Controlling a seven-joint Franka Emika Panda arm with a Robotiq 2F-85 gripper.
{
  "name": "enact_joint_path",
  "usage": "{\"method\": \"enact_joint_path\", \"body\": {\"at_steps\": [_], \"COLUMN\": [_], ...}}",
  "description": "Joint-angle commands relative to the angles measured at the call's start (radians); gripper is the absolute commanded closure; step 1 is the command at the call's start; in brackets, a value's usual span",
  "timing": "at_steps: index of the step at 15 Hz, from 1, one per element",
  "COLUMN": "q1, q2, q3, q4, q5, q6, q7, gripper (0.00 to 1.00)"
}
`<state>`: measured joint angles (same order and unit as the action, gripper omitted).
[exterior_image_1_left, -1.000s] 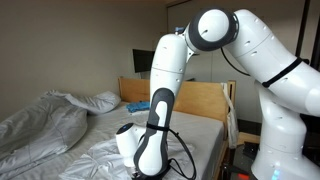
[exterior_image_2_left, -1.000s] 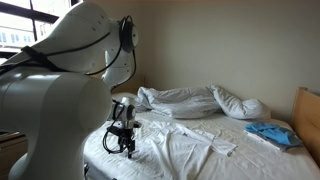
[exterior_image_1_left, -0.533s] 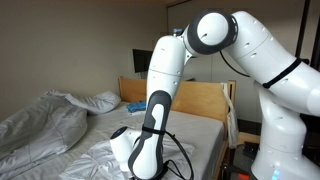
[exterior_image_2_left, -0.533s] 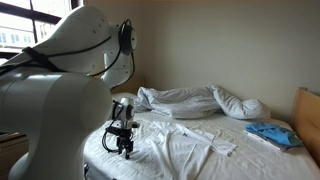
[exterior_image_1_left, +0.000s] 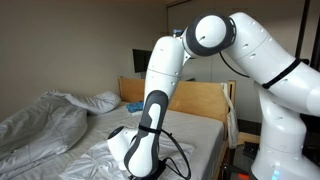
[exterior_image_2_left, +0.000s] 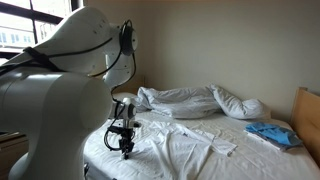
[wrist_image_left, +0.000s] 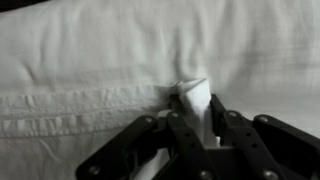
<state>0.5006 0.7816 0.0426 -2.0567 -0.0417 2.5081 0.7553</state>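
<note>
The claw (wrist_image_left: 195, 108) is gripping a fold of white sheet (wrist_image_left: 192, 90), which is standing straight up between its fingers. The sheet's hem (wrist_image_left: 70, 110) is running from the left up to the claw. Farther back, well apart, the crumpled duvet (exterior_image_2_left: 190, 99) is lying.

arm (exterior_image_1_left: 165, 70) is showing glossy white rounded shells, grey joint caps, black seam bands. black cable (exterior_image_1_left: 183, 158) is looping off the wrist. gripper (exterior_image_2_left: 126, 150) is looking all-black, linkage-type fingers (wrist_image_left: 232, 128).
</note>
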Motion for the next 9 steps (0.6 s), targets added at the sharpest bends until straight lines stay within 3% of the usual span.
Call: {"method": "enact_joint_path", "body": {"at_steps": [1, 4, 9], "q1": [-0.014, -0.042, -0.124], "q2": [0.009, -0.025, -0.087], "q3": [-0.007, 0.001, 0.055], "q4": [0.001, -0.035, -0.111], "q5": [0.004, 0.021, 0.091], "q6": [-0.012, 0.019, 0.102], "q7": [-0.012, -0.025, -0.075], "gripper": [0.9, 0.95, 0.89]}}
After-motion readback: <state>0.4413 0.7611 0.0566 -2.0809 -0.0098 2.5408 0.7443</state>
